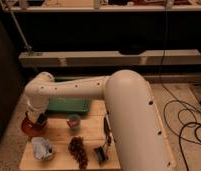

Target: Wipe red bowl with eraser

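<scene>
The gripper (41,120) is down at the 2 o'clock rim of the red bowl (28,129), at the table's (59,134) 9 o'clock edge, but no wiping is under way; whether it holds the eraser cannot be told.

The gripper (40,120) hangs over the bowl (28,129) at the left edge of the table (59,136), with the tray (69,106) behind. A small cup (74,121) sits right of the bowl, and a dish (42,148) lies in front of it.
</scene>
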Tool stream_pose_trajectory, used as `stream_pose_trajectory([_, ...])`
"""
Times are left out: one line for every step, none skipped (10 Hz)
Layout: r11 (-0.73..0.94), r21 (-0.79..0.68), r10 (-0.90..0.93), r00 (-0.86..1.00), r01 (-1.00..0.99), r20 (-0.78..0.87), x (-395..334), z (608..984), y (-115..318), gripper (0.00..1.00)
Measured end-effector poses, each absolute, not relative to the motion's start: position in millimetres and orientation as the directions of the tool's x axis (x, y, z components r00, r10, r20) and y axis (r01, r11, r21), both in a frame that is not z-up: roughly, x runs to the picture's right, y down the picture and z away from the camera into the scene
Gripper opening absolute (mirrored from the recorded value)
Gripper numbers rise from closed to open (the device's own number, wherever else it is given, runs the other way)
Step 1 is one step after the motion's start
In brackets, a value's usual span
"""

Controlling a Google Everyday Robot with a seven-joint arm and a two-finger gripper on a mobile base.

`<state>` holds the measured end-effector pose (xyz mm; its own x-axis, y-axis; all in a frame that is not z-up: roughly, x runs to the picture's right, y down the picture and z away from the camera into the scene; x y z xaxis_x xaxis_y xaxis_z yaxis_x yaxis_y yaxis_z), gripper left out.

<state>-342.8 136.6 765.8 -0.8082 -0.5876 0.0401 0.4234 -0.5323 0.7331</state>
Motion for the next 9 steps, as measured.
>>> stream_pose_trajectory([-0.531, 0.734, -0.59, -0.806, 0.424, 0.038, -343, 766, 141, 0.0])
stream_pose_trajectory([-0.528, 0.732, -0.599, -0.8, 0.43, 0.037, -339, 767, 145, 0.0])
stream_pose_trajectory([-0.525, 0.733, -0.609, -0.792, 0.433, 0.032, -336, 768, 149, 0.0])
stream_pose_trajectory([-0.523, 0.733, -0.617, -0.786, 0.436, 0.027, -334, 770, 149, 0.0])
stream_pose_trajectory([-0.522, 0.734, -0.62, -0.784, 0.434, 0.023, -334, 770, 150, 0.0])
stream_pose_trajectory([-0.524, 0.736, -0.623, -0.782, 0.429, 0.012, -337, 771, 150, 0.0])
stream_pose_trajectory([-0.529, 0.738, -0.619, -0.786, 0.418, 0.002, -341, 772, 149, 0.0])
stream_pose_trajectory([-0.535, 0.742, -0.611, -0.791, 0.404, -0.01, -349, 772, 149, 0.0])
stream_pose_trajectory([-0.539, 0.75, -0.6, -0.8, 0.383, -0.023, -360, 773, 151, 0.0])
